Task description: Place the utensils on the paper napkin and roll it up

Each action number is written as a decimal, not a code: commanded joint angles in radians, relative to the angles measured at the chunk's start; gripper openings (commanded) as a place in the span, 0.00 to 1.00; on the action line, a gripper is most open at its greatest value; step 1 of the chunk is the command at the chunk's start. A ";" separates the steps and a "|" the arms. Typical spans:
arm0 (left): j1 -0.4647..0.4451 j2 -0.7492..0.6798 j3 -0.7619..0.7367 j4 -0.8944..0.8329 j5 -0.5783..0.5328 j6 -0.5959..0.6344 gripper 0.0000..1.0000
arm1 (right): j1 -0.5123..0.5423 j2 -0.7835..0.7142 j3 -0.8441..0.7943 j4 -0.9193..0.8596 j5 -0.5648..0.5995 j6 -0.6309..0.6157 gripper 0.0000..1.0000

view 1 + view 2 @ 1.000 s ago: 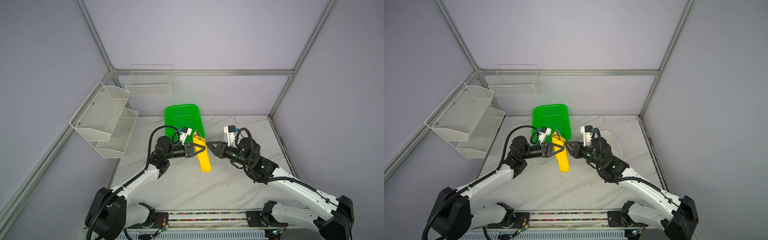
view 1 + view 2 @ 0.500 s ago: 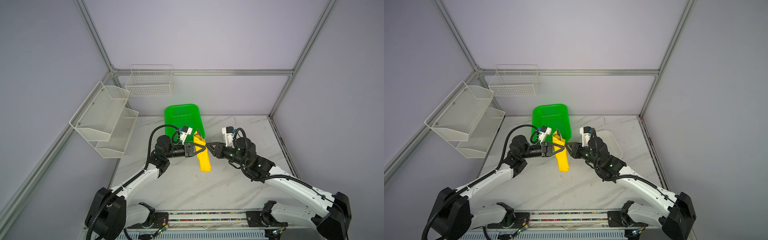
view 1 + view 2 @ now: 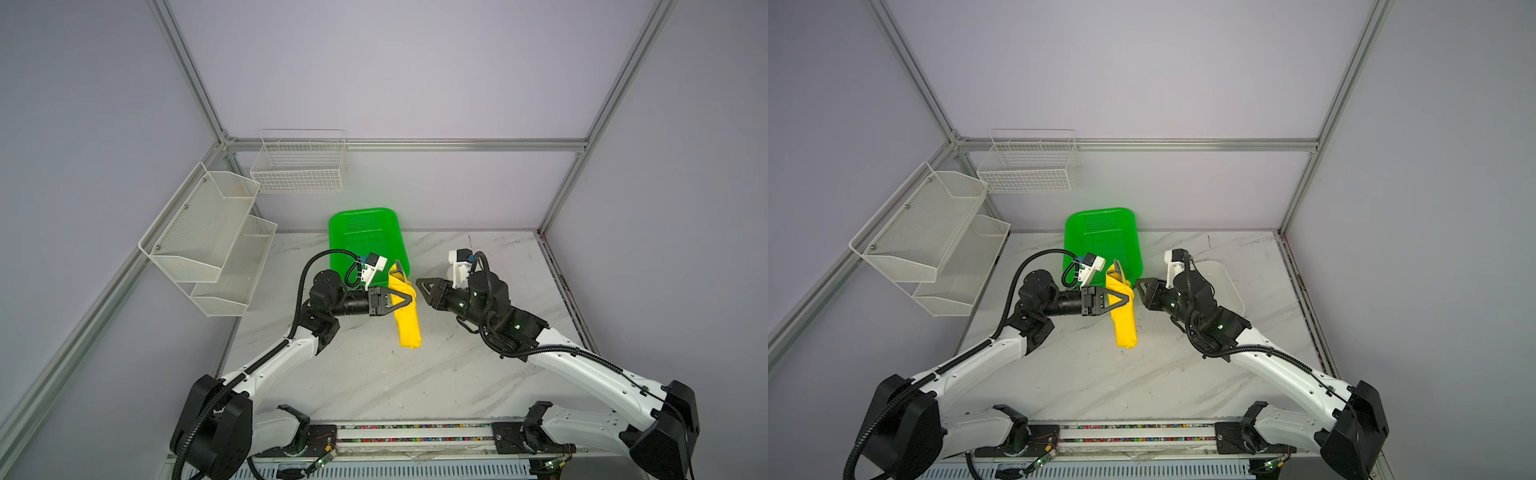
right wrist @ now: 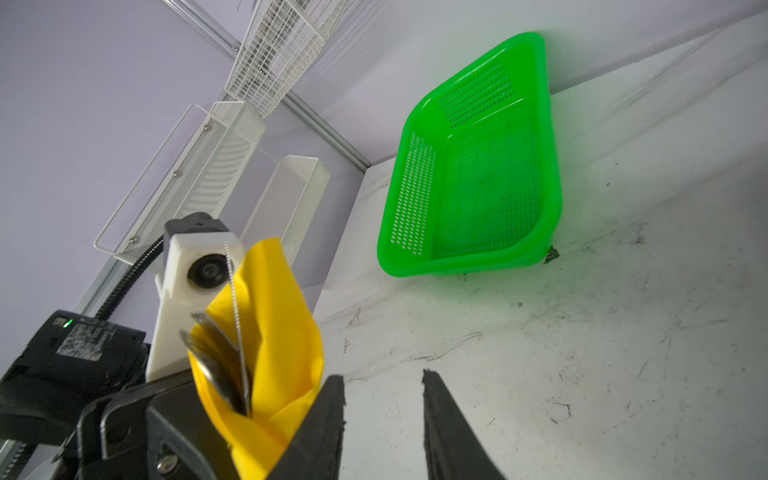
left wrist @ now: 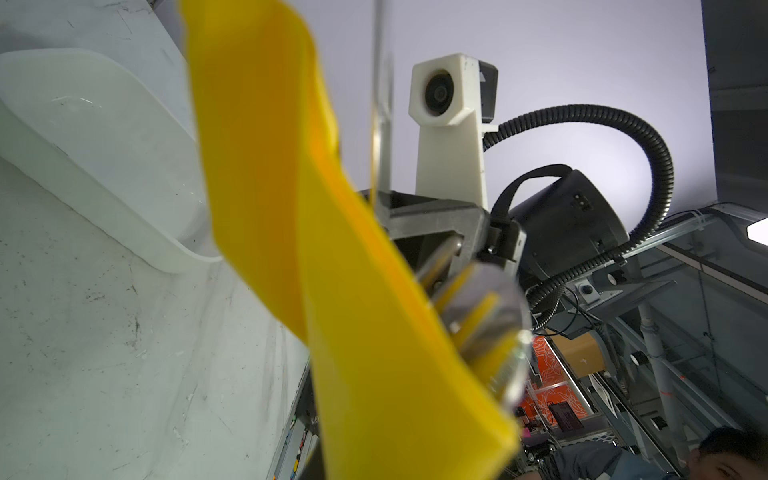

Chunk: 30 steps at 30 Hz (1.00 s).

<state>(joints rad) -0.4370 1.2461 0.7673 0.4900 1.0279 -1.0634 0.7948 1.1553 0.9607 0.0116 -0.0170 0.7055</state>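
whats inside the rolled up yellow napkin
Metal utensils poke out the open end of the paper napkin, one a serrated knife; their lower parts are covered by paper.

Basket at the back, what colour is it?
The basket is bright green, clearest in the right wrist view.

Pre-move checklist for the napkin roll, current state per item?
1. Grip: left gripper shut on the paper napkin: ok.
2. Contents: utensils inside the roll, tips poking out of its upper end: ok. All three present: cannot tell.
3. Roll closed tight: not ok, the upper end gapes open.
4. Support: right gripper with fingers apart, empty, just beside the roll: ok.
5. Roll's lower end off the table: cannot tell.
6. Nothing in the green basket: ok.
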 commanded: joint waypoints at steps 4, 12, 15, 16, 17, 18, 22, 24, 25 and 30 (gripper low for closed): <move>0.002 -0.037 0.128 -0.032 -0.007 0.069 0.13 | -0.005 -0.101 -0.024 -0.002 -0.023 -0.049 0.36; 0.001 -0.046 0.132 -0.024 -0.072 0.088 0.13 | -0.005 -0.206 -0.166 0.119 -0.296 -0.047 0.58; 0.001 -0.044 0.136 -0.007 -0.079 0.082 0.13 | -0.005 -0.208 -0.204 0.155 -0.374 -0.021 0.69; 0.001 -0.043 0.137 -0.004 -0.078 0.079 0.13 | -0.005 -0.199 -0.210 0.172 -0.402 -0.014 0.70; 0.001 -0.039 0.139 0.000 -0.077 0.076 0.13 | -0.004 -0.184 -0.213 0.191 -0.438 -0.006 0.70; 0.001 -0.039 0.141 0.004 -0.075 0.074 0.13 | -0.004 -0.169 -0.216 0.202 -0.461 -0.002 0.71; 0.001 -0.035 0.141 0.027 -0.072 0.056 0.13 | -0.003 -0.086 -0.208 0.262 -0.547 0.006 0.68; 0.001 -0.033 0.141 0.028 -0.068 0.053 0.13 | -0.003 -0.049 -0.195 0.299 -0.598 0.004 0.66; 0.002 -0.032 0.141 0.031 -0.067 0.050 0.13 | -0.003 -0.035 -0.192 0.315 -0.612 0.005 0.65; 0.001 -0.037 0.136 0.029 -0.068 0.046 0.13 | -0.003 0.018 -0.163 0.319 -0.636 -0.015 0.51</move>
<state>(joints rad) -0.4366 1.2354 0.7883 0.4530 0.9604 -1.0107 0.7910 1.1660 0.7616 0.2653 -0.5968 0.7021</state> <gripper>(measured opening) 0.128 0.523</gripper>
